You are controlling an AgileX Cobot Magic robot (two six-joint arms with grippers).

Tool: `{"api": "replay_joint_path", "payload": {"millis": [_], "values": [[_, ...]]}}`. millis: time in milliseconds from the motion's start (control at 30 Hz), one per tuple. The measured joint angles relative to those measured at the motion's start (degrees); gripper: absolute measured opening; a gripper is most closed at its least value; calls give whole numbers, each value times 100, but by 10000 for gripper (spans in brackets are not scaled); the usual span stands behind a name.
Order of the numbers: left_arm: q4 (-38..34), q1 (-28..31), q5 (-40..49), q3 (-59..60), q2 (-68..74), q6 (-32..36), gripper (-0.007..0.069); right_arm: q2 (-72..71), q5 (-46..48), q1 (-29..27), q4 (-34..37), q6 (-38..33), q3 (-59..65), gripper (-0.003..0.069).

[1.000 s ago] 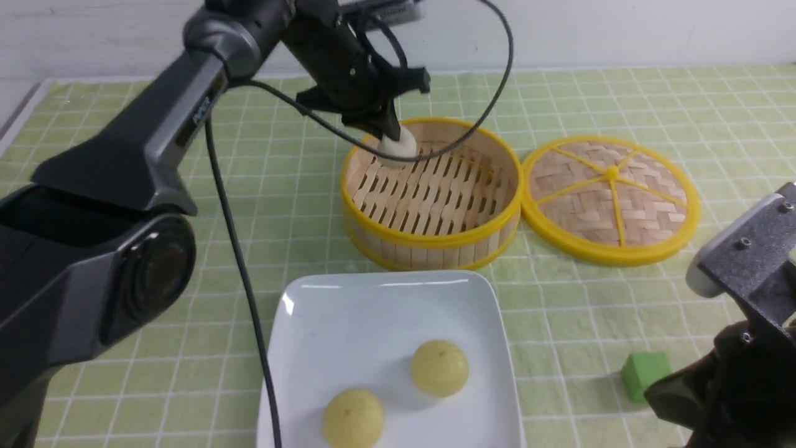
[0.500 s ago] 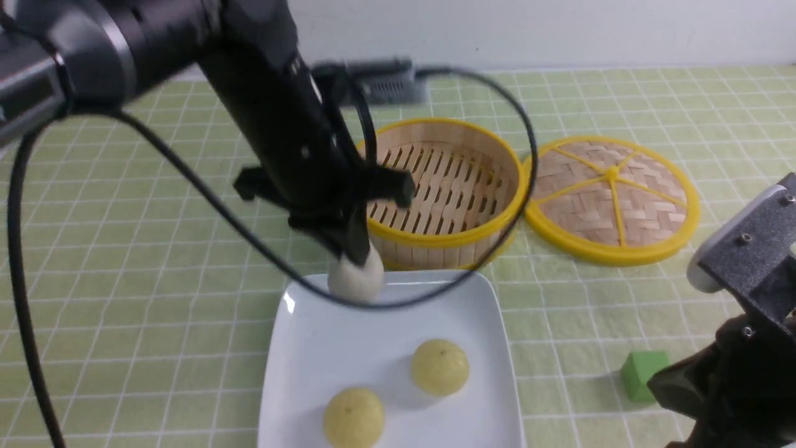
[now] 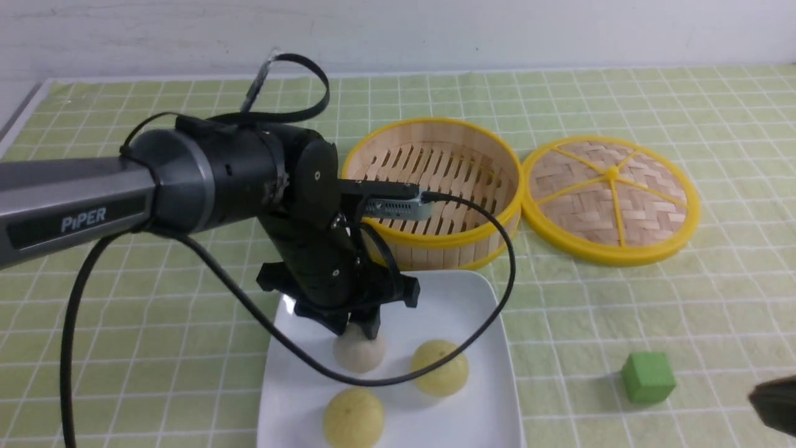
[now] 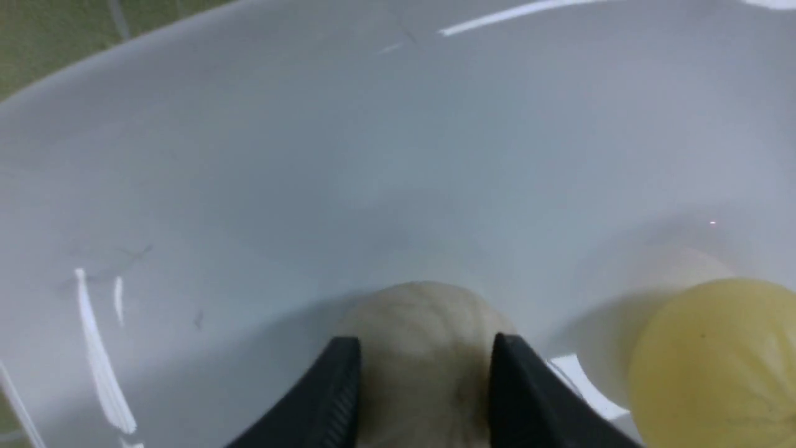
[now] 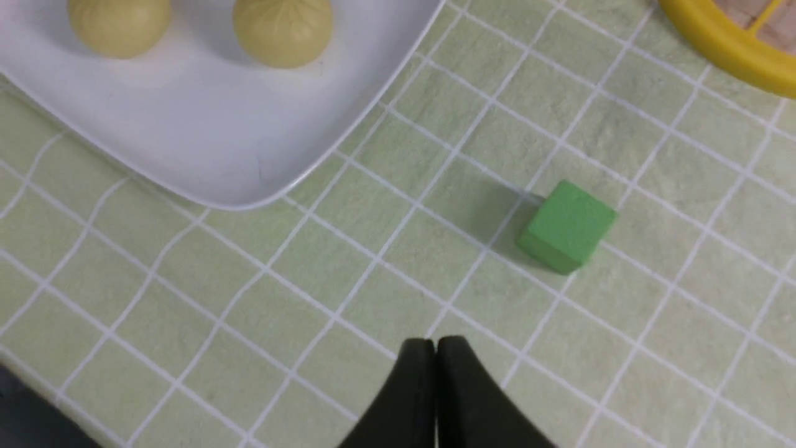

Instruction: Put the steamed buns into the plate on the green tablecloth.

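Buns first: the off-white bun [image 3: 359, 356] appears to rest mid-way across the plate [image 3: 457, 305], straight below your left gripper [image 3: 359, 331], whose fingers [image 4: 345, 379] flank it. You cannot tell whether they pinch it or stand just clear. Two yellow buns [image 3: 439, 367] lie beside it, toward the plate's near edge. Your right gripper [image 5: 435, 348], tips pressed together, hangs over the tablecloth [image 5: 311, 261] off the plate's near right corner.
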Motion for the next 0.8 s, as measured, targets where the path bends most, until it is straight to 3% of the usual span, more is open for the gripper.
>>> {"api": "replay_joint_path", "payload": {"millis": [167, 333, 400, 500, 567, 633, 667, 800], "values": [[85, 0, 129, -144, -20, -49, 482, -1515, 306, 0, 0, 116, 63, 26], [255, 0, 200, -357, -197, -49, 501, -2354, -324, 0, 6, 251, 606, 26], [351, 0, 200, -419, -279, -49, 482, -2545, -1239, 0, 19, 278, 1194, 26], [393, 0, 208, -436, -288, -49, 435, -2561, -2220, 0, 23, 278, 1778, 26], [446, 0, 235, -436, -288, -49, 358, -2561, -3160, 0, 23, 278, 2172, 27], [453, 0, 235, -436, -288, -49, 300, -2561, -3450, 0, 15, 278, 2300, 28], [455, 0, 241, -436, -288, -49, 218, -2561, -3713, 0, -57, 278, 2393, 29], [460, 0, 241, -436, -288, -49, 60, -2561, -3753, 0, -126, 291, 2574, 29]]}}
